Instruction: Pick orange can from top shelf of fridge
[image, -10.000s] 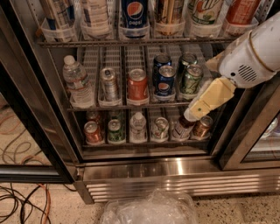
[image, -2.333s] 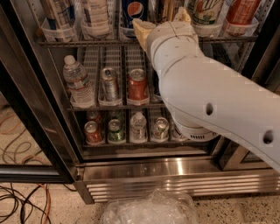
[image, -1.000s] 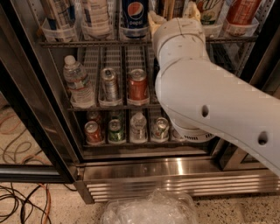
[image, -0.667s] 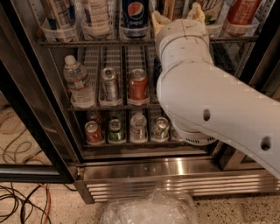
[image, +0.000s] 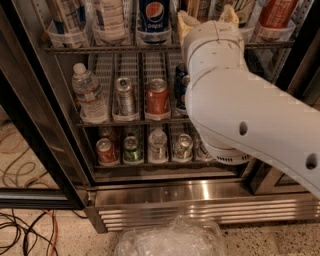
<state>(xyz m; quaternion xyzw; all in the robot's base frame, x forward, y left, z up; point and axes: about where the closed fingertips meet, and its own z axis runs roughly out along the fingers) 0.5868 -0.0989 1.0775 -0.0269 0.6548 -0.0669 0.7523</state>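
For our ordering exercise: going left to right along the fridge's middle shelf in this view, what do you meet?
Water bottle → silver can → red can → blue can → arm. The hand is higher, at the top shelf.

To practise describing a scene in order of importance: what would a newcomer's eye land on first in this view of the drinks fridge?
The huge white robot arm fills the right half, its gripper up at the top shelf of the fridge, at the orange can. Next, the blue Pepsi container stands out left of the gripper, and crumpled clear plastic lies on the floor below.
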